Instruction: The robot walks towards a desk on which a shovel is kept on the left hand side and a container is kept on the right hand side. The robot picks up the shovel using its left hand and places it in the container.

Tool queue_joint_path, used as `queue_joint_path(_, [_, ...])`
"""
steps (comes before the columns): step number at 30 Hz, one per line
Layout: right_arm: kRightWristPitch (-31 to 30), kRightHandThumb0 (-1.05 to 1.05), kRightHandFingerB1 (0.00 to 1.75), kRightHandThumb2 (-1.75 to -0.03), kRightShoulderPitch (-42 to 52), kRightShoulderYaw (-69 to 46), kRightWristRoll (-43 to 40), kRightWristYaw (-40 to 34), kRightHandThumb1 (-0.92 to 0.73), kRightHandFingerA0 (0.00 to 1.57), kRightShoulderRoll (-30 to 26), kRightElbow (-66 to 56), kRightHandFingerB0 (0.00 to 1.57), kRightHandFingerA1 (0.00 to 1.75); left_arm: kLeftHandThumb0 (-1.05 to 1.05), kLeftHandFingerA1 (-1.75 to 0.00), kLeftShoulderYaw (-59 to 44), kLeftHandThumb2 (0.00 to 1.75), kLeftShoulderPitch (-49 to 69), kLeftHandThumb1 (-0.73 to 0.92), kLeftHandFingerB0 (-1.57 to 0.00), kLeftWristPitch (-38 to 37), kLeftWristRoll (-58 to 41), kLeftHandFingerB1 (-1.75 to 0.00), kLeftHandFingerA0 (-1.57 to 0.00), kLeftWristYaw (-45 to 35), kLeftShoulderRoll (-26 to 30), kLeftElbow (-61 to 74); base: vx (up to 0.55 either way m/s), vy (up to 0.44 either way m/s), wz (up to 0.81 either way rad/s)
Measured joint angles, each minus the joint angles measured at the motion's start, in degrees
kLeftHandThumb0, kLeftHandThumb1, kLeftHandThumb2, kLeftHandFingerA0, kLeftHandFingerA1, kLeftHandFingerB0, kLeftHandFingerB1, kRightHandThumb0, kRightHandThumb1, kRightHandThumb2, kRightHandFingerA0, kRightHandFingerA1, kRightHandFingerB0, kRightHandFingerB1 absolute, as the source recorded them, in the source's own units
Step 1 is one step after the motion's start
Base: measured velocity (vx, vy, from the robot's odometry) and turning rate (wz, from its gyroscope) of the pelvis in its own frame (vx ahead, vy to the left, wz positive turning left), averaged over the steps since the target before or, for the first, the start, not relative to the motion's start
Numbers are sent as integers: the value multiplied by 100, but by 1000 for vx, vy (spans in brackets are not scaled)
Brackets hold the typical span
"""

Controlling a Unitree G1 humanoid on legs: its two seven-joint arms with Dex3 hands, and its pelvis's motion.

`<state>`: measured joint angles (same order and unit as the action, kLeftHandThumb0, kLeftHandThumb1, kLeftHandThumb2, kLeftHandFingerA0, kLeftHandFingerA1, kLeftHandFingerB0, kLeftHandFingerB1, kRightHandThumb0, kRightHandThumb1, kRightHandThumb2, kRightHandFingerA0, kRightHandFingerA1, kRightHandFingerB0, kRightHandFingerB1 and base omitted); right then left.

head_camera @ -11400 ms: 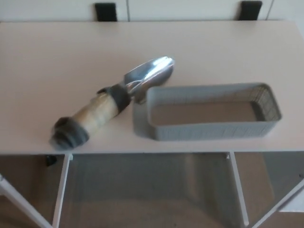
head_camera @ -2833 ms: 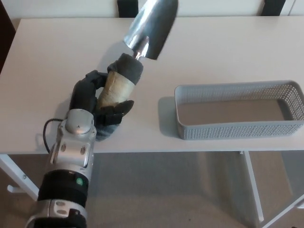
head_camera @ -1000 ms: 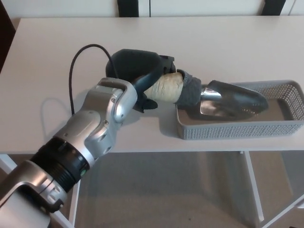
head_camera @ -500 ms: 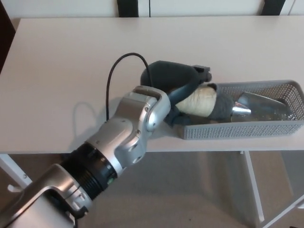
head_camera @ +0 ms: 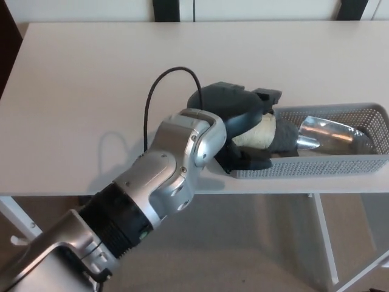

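left hand (head_camera: 240,115) fingers opening round shovel (head_camera: 304,135) handle at container (head_camera: 340,164) left rim; blade inside; table (head_camera: 91,91) left open; handle mostly hidden

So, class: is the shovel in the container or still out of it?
Mostly in. The shovel's metal blade lies inside the grey container, while the left hand lets go of its handle at the container's left end.

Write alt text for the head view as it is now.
The left robot hand lets go of the handle of a shovel inside a grey mesh container, the metal blade pointing right. The container sits near the front edge of a white desk.
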<state>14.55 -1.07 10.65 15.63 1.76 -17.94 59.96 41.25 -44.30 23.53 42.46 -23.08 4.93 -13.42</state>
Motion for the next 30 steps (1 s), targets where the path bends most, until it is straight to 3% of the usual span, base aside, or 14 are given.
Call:
queue_joint_path(1, [-1,-49,34,-59,1,0,1,1,-68,42,-3,-6,36,39,-102,0,-72,64,14,81,0,1,-3,0,0,-21,37,152,0,0,0])
queue_joint_path(2, [-3,-50,34,-60,1,0,2,1,-68,41,-5,-9,35,39,-105,0,-172,107,34,66,0,1,-7,0,0,-35,81,351,0,0,0])
queue_joint_path(4, [-5,-47,47,-88,0,0,2,1,-50,37,-5,-10,23,55,-101,0,-359,106,69,65,0,-1,-12,-2,0,-39,175,767,0,0,0])
queue_joint_path(5, [-5,-49,34,-60,-1,1,2,2,-68,41,-5,-8,35,39,-98,0,-409,65,78,80,0,-1,-14,0,0,-39,201,905,0,0,0])
queue_joint_path(10, [-4,-45,35,-60,-12,2,1,2,-67,44,-1,-2,35,40,-97,0,-739,65,222,79,0,-1,-36,0,0,-63,364,1908,0,0,0])
queue_joint_path(11, [-5,-46,35,-60,-11,2,1,2,-67,44,0,5,35,40,-96,0,-807,100,270,60,0,-1,-45,-5,0,-72,403,2124,0,0,0])
queue_joint_path(15, [-4,-48,34,-60,-7,5,2,1,-68,42,0,16,36,40,-90,0,-1055,93,561,56,-2,-5,-140,-13,0,-111,472,2889,0,0,0])
queue_joint_path(17, [-5,-48,34,-59,-6,5,2,1,-66,47,1,19,35,42,-82,-25,-1175,58,763,59,-9,-5,-259,-27,-2,-155,487,3243,0,0,0])
queue_joint_path(18, [-5,-47,35,-59,-6,6,2,1,-66,44,2,19,35,42,-80,-24,-1228,67,853,49,-12,-5,-319,-28,-7,-183,489,3379,0,0,0])
queue_joint_path(19, [-5,-47,35,-59,-4,5,1,1,-66,45,2,20,35,41,-31,-52,-1294,86,978,23,-8,-3,-390,-50,-8,-218,489,3551,0,0,0])
queue_joint_path(20, [-4,-47,35,-59,-4,5,2,2,-65,45,2,21,36,41,-62,-37,-1357,57,1104,46,-40,-3,-473,-34,-44,-252,488,3717,0,0,0])
queue_joint_path(22, [-5,-46,35,-59,-3,6,1,2,-65,46,4,21,36,42,-54,-40,-1476,56,1400,50,-53,-4,-674,-38,-59,-320,496,3964,0,0,0])
queue_joint_path(28, [-5,-48,34,-60,-2,6,1,1,-67,41,8,23,35,39,-87,-41,-1729,62,2283,69,-57,-5,-1200,-37,-67,-502,668,4340,0,0,0])
queue_joint_path(30, [-5,-48,47,-86,-1,7,1,1,-49,37,8,23,25,54,-99,-42,-1859,71,2631,66,-52,-5,-1409,-38,-62,-599,761,4446,0,0,0])
